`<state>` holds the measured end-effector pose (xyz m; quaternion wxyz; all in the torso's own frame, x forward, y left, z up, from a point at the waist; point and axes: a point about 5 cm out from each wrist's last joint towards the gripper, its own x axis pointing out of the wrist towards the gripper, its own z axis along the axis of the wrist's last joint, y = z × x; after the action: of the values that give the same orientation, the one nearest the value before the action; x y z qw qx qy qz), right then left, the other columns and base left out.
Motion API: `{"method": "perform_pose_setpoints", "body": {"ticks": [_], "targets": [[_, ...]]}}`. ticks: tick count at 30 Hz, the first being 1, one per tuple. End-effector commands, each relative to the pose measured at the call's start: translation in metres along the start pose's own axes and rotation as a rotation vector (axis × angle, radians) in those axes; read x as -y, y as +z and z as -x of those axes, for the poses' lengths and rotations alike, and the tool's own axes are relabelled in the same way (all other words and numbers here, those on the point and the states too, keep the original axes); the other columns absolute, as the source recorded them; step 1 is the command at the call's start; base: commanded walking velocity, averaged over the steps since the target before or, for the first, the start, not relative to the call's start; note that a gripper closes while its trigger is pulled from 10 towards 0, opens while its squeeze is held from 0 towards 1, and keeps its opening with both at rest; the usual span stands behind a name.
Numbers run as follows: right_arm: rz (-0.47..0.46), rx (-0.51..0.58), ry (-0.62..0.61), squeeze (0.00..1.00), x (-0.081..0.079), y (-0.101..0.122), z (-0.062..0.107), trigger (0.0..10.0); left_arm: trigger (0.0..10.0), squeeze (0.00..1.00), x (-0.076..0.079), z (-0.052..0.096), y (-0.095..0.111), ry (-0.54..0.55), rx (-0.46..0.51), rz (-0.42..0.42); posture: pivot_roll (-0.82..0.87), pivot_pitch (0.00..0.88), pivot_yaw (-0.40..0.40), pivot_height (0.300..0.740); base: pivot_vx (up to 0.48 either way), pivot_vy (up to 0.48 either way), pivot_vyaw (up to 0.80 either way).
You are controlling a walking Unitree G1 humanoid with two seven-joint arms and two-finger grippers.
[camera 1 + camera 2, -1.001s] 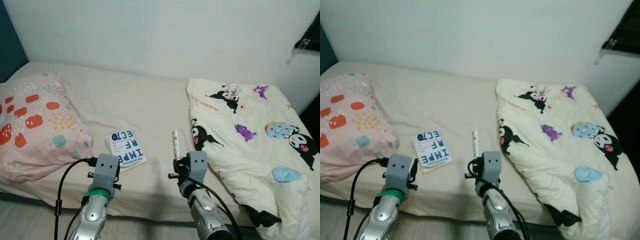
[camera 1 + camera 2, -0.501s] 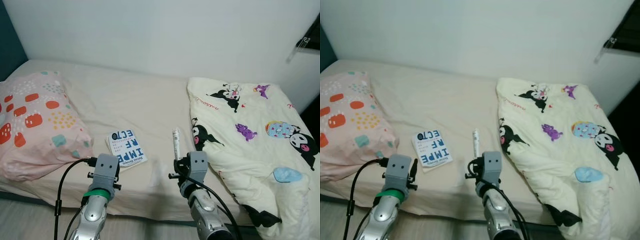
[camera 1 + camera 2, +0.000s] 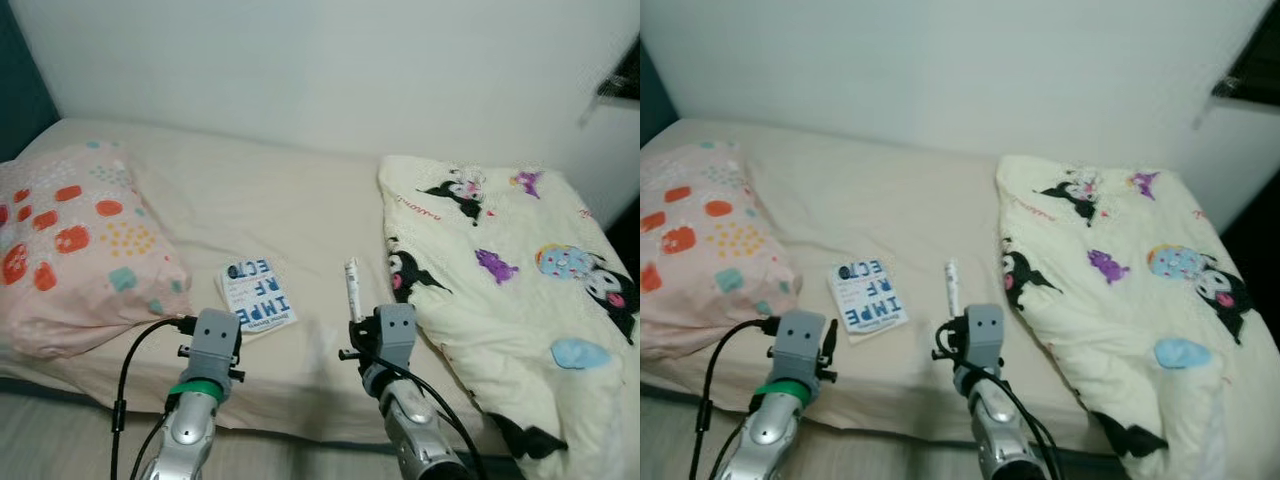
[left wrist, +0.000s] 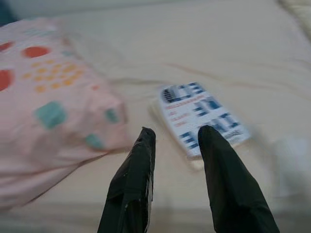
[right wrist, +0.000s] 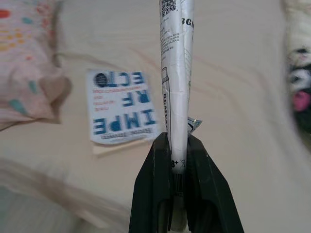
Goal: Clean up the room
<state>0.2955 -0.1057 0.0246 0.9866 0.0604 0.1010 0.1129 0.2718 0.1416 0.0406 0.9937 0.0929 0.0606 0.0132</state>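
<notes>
The right claw [image 5: 174,167] stays clamped on a white tube [image 5: 176,73], which stands upright from its fingers over the bed [image 3: 300,220]. The left claw [image 4: 175,141] hovers with its fingers a narrow gap apart, holding nothing. A book [image 3: 257,297] lies flat on the bed just beyond the left claw and beside the tube. A pillow [image 3: 75,240] lies to the left claw's outer side; a cartoon-print quilt [image 3: 500,290] lies to the right claw's outer side. Compared with the earlier frames, the whole scene has shifted slightly and looks blurred, consistent with camera motion; the claws, tube and book keep the same relation to one another.
</notes>
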Motion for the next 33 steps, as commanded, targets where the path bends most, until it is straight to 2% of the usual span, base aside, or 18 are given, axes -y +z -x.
{"method": "perform_pose_setpoints", "body": {"ticks": [1, 33], "targets": [[0.004, -0.014, 0.001, 0.00, -0.0014, -0.0042, 0.0018, 10.0, 10.0, 0.00, 0.0004, 0.0019, -0.0046, -0.001, -0.019, -0.002, 0.05, 0.000, -0.034, 0.740, 0.000, 0.000, 0.80], [0.005, -0.012, -0.002, 0.00, -0.0032, -0.0048, 0.0018, 10.0, 10.0, 0.00, 0.0001, 0.0034, -0.0056, -0.013, -0.019, -0.010, 0.06, 0.000, -0.029, 0.740, 0.000, 0.000, 0.80]]}}
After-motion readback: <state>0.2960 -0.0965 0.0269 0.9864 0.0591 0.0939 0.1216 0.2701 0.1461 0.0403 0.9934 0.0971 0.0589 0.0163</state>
